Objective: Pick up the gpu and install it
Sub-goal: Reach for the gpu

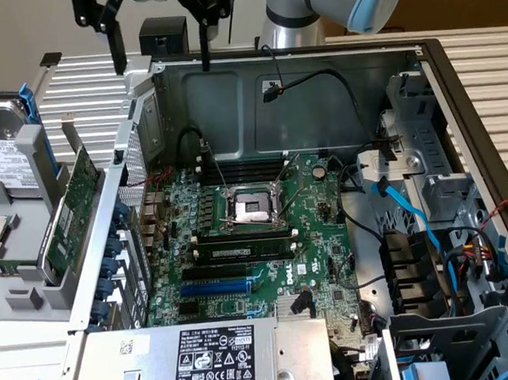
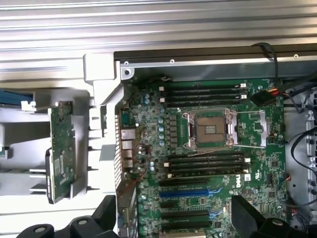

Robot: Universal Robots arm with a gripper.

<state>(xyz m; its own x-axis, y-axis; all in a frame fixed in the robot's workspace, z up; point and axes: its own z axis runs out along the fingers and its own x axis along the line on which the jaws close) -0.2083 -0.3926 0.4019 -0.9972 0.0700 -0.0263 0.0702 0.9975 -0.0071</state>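
The gpu [image 1: 70, 208] is a small green card standing on edge in a grey holder, outside the computer case on the exterior view's left. In the wrist view the gpu [image 2: 61, 148] shows its green face, with a dark part along one side and a pale piece at one end. My gripper [image 1: 162, 66] hangs open and empty high above the case's back corner, well above the card. Its black fingers [image 2: 108, 215] frame the motherboard [image 2: 208, 148] from above. The motherboard [image 1: 320, 236] lies flat in the open case, with black and blue expansion slots [image 1: 219, 283] free.
The case wall [image 1: 115, 234] stands between the card and the motherboard. A hard drive [image 1: 8, 164] lies beyond the holder. A power supply [image 1: 211, 354] sits at the front. Blue cables [image 1: 406, 211] and a drive cage [image 1: 451, 336] crowd the exterior view's right.
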